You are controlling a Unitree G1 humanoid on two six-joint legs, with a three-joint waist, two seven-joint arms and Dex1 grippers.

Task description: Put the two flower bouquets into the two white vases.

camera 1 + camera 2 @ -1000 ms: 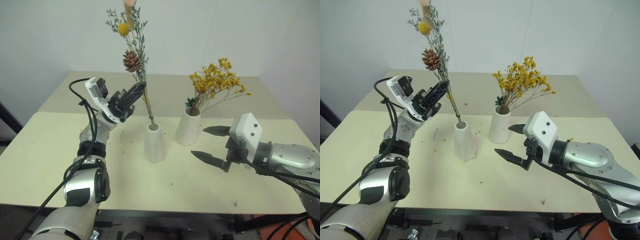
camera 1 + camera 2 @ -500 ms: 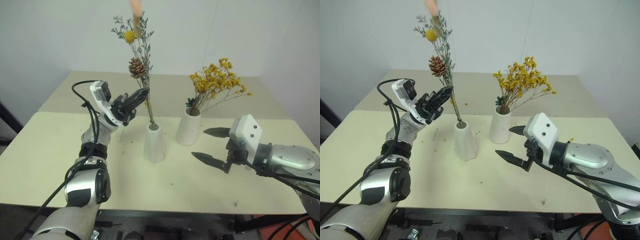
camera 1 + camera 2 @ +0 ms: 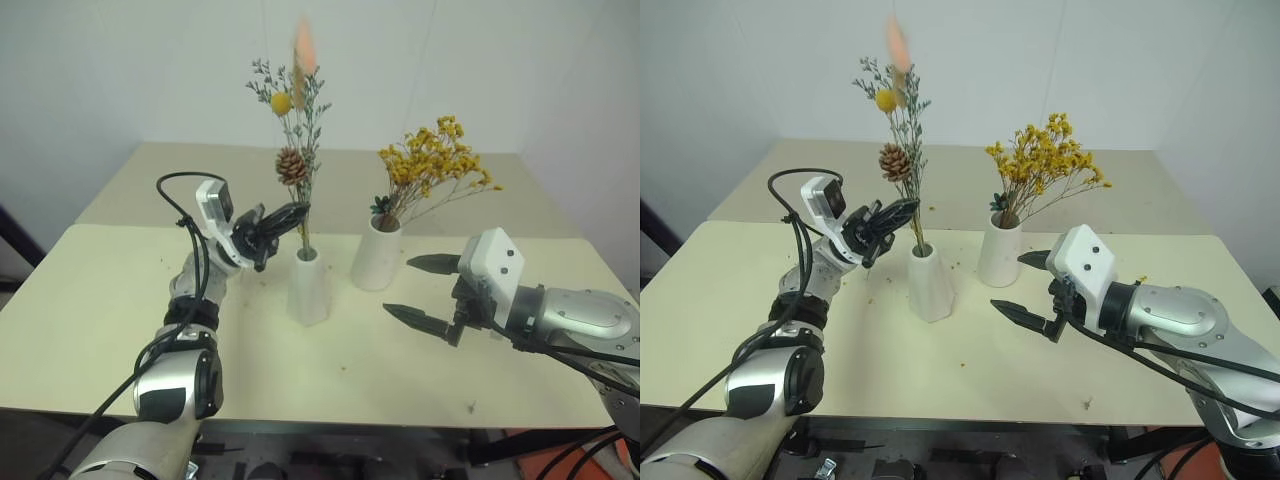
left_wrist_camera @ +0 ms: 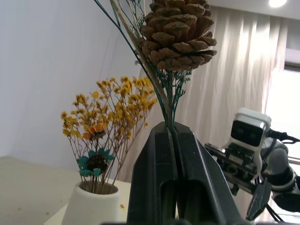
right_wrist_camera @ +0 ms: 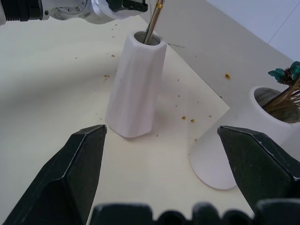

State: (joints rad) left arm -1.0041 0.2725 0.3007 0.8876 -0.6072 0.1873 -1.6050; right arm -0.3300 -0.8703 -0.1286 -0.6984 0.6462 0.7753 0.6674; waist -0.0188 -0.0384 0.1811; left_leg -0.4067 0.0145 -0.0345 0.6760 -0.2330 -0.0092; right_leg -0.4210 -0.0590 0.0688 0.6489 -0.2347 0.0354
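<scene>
My left gripper (image 3: 292, 211) is shut on the stem of the thin sprig bouquet (image 3: 291, 165), just under its pine cone (image 4: 180, 28). The sprig stands nearly upright with its stem end inside the narrow mouth of the slim white vase (image 3: 308, 290). The bushy yellow bouquet (image 3: 436, 162) sits in the wider white vase (image 3: 378, 258), right of the slim one. My right gripper (image 3: 397, 285) hangs open with nothing in it, just right of both vases and low over the table. Its wrist view looks at the slim vase (image 5: 136, 89) and the wide vase (image 5: 234, 150).
Both vases stand mid-table on a beige tabletop (image 3: 110, 310), with small dried crumbs scattered around them. A second table section (image 3: 180, 185) joins behind, up to a white wall. The front edge (image 3: 330, 408) runs close below my arms.
My left gripper has sunk and shifted right with the sprig. The stem has slid deeper into the slim vase and the sprig stands straighter. The right arm has stayed put.
</scene>
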